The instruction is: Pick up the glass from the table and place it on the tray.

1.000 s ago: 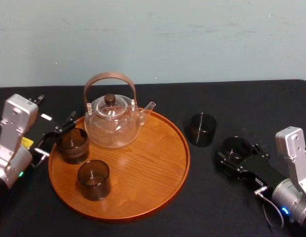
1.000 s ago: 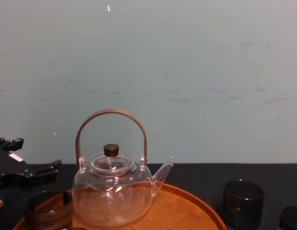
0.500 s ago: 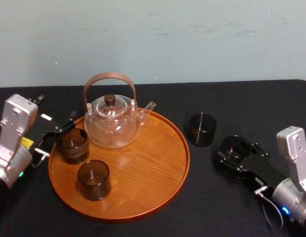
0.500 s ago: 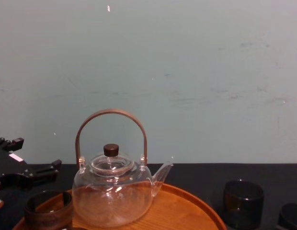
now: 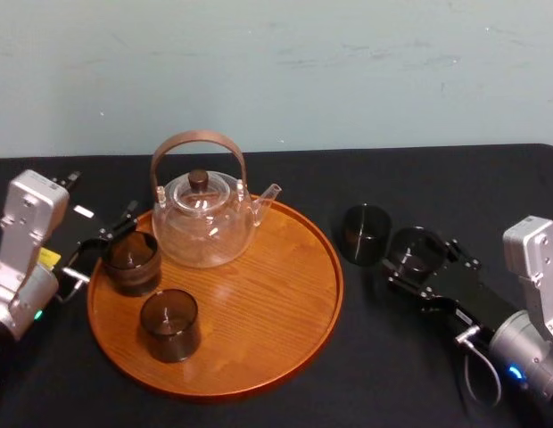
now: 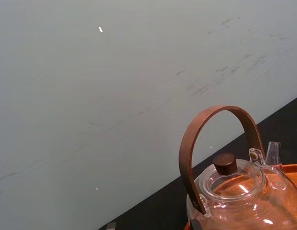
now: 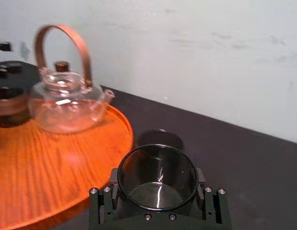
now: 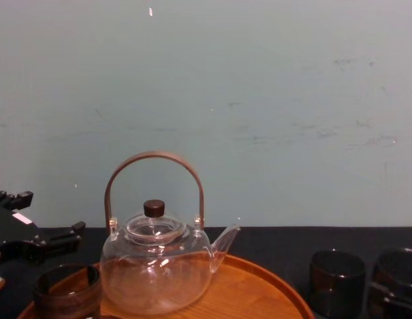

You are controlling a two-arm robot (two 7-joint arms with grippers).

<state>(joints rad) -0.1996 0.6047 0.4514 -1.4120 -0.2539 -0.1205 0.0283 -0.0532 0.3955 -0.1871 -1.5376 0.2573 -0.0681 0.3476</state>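
Note:
My right gripper [image 5: 421, 260] is shut on a dark glass [image 5: 416, 251], holding it upright just above the black table, right of the tray. In the right wrist view the glass [image 7: 158, 175] stands between the black fingers [image 7: 103, 203]. The round wooden tray [image 5: 259, 303] lies at the centre and carries a glass teapot [image 5: 203, 218] and two dark glasses [image 5: 131, 261] [image 5: 169, 324]. Another dark glass [image 5: 365, 234] stands on the table between the tray and the held one. My left gripper [image 5: 98, 250] rests open at the tray's left edge, beside the farther glass.
The black table [image 5: 491, 187] runs back to a pale blue-green wall [image 5: 348, 71]. In the chest view the held glass [image 8: 397, 276] hangs close beside the standing table glass [image 8: 336, 279]. The tray's front right area [image 5: 276, 339] is bare wood.
My right gripper has carried its glass left toward the tray and slightly up, ending close beside the standing table glass. The left arm has not moved.

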